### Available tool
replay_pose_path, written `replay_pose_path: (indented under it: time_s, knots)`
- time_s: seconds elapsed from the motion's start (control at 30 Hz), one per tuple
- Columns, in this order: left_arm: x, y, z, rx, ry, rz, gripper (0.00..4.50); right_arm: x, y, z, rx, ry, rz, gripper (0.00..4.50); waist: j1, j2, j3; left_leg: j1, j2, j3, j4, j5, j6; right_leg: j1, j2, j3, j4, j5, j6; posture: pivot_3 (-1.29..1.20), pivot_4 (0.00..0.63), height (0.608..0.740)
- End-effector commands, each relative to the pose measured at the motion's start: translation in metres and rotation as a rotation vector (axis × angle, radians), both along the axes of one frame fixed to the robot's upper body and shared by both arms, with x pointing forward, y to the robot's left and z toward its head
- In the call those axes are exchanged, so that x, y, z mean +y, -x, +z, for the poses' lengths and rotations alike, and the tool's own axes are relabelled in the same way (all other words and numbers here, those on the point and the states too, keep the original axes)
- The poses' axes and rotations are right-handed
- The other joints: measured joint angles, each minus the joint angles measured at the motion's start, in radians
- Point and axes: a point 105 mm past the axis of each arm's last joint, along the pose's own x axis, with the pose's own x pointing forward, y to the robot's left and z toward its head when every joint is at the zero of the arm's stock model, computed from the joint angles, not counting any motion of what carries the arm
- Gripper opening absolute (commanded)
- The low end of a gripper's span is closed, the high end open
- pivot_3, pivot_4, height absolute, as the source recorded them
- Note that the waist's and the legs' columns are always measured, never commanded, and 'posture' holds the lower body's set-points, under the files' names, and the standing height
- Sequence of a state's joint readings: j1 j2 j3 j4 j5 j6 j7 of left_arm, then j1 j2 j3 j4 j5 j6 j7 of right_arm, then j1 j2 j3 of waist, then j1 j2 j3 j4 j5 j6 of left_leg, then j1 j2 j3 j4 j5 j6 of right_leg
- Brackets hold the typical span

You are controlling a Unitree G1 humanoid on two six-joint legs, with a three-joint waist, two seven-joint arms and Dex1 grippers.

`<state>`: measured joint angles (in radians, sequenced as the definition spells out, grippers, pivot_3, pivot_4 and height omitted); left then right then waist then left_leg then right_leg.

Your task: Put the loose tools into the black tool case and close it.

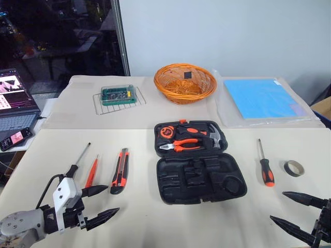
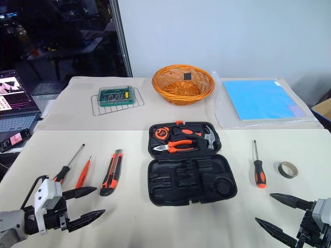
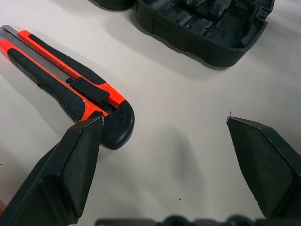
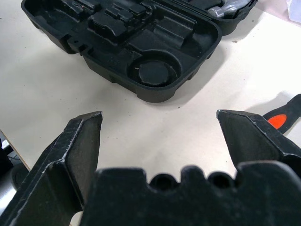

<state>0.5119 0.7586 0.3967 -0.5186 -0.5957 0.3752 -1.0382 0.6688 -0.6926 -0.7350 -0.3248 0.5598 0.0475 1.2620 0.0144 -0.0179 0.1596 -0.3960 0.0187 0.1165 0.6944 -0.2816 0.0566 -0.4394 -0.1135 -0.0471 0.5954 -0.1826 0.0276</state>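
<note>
A: Left gripper point(image 1: 101, 203): fingers spread wide, empty, low over the table point(image 1: 139, 222) at the near left. One fingertip point(image 3: 91, 125) right by the butt end of the utility knife point(image 1: 120, 170); contact not clear.

B: Right gripper point(image 1: 296, 209)?

A: Likewise released, nothing between the fingers, at the near right edge. Pointed toward the black tool case point(image 1: 199, 178).

B: Case state?

A: Lying open in mid-table. Near half with bare moulded recesses; far half with orange-handled pliers point(image 1: 180, 145), hammer point(image 1: 213, 136) and tape measure point(image 1: 166, 131) seated.

B: Loose tools?

A: Left of case, side by side: knife, thin orange screwdriver point(image 1: 92, 172), then a black-handled screwdriver point(image 1: 77, 163). Right of case: orange-and-black screwdriver point(image 1: 265, 165), tape roll point(image 1: 294, 168) just beyond it.

B: Further back?

A: Orange wicker basket point(image 1: 184, 82), wire rack with green box point(image 1: 118, 96), blue sheet point(image 1: 258, 97). Laptop point(image 1: 14, 106) at far left.
</note>
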Motion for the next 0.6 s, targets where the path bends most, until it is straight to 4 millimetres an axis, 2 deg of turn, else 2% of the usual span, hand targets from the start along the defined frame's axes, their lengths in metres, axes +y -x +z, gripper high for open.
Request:
replay_pose_path:
  time_s: [0.03, 0.13, 0.23, 0.3, 0.37, 0.47, 0.6]
  knots:
    - [-0.004, -0.013, 0.021, -0.08, 0.054, 0.049, 4.5, 0.005, -0.009, 0.012, -0.099, -0.017, 0.003, 4.47, 0.0, 0.0, 0.0, 0.0, 0.0, 0.0, 0.0, 0.0, 0.0, 0.0, 0.0, 0.0, 0.0, 0.0, 0.0, 0.0, 0.15, 0.74]
    - [0.007, -0.036, 0.046, -0.144, 0.191, 0.249, 4.5, 0.027, -0.032, 0.035, -0.224, -0.129, 0.031, 4.47, -0.001, -0.001, 0.001, 0.001, 0.001, -0.001, 0.001, 0.0, 0.0, 0.0, 0.0, 0.0, 0.0, 0.0, 0.0, 0.0, 0.15, 0.74]
    - [0.024, -0.057, 0.061, -0.188, 0.282, 0.439, 4.5, 0.044, -0.05, 0.05, -0.265, -0.161, 0.072, 4.47, -0.003, 0.0, 0.001, 0.002, 0.001, -0.001, 0.002, 0.0, 0.0, 0.003, 0.0, 0.003, 0.001, 0.003, 0.001, 0.0, 0.15, 0.74]
    - [0.045, -0.069, 0.06, -0.173, 0.223, 0.623, 4.5, 0.069, -0.06, 0.063, -0.275, -0.191, 0.197, 4.47, -0.004, -0.001, 0.001, 0.007, 0.0, 0.0, 0.001, 0.001, -0.001, 0.004, 0.0, 0.003, 0.002, 0.004, 0.001, 0.0, 0.15, 0.74]
    - [0.06, -0.072, 0.057, -0.128, 0.174, 0.714, 4.5, 0.086, -0.064, 0.071, -0.275, -0.198, 0.28, 4.47, -0.006, -0.002, 0.002, 0.008, -0.001, 0.0, 0.002, 0.001, -0.001, 0.007, 0.002, 0.004, 0.003, 0.005, -0.001, 0.0, 0.15, 0.74]
    - [0.085, -0.068, 0.06, -0.086, 0.09, 0.729, 4.5, 0.114, -0.065, 0.085, -0.24, -0.2, 0.469, 4.47, -0.005, -0.005, 0.003, 0.008, -0.001, 0.0, 0.001, 0.002, -0.001, 0.005, 0.006, 0.004, 0.003, 0.004, -0.003, 0.0, 0.15, 0.74]
    - [0.114, -0.061, 0.052, -0.008, -0.081, 0.761, 4.5, 0.127, -0.07, 0.092, -0.234, -0.191, 0.562, 4.47, -0.001, -0.007, 0.003, 0.005, -0.001, 0.0, 0.0, 0.006, 0.005, 0.0, 0.006, 0.003, 0.005, 0.003, -0.011, 0.0, 0.15, 0.74]
